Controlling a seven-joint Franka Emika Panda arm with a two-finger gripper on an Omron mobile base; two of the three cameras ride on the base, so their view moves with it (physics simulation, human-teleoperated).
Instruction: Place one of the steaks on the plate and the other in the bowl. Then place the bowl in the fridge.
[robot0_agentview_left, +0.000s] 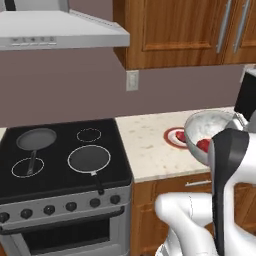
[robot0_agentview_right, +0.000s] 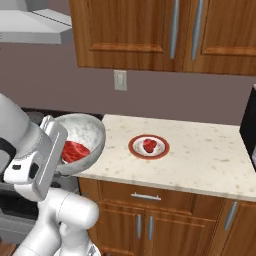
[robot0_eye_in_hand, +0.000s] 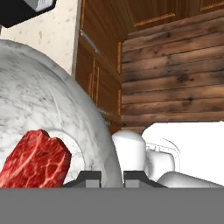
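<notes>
Gripping the bowl (robot0_agentview_right: 82, 140) by its rim, the tool (robot0_eye_in_hand: 111, 175) holds it tilted off the surface (robot0_agentview_right: 200, 155), one steak (robot0_agentview_right: 75, 151) inside; the other steak (robot0_agentview_right: 149, 145) sits on the plate (robot0_agentview_right: 161, 152).

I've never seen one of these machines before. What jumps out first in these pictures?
The white arm's gripper holds a speckled grey bowl tilted in the air just off the counter's edge, with a red steak lying inside it. On the pale counter behind sits a red-rimmed plate carrying a second steak. To the left, the black stove has two dark pans on it.
</notes>
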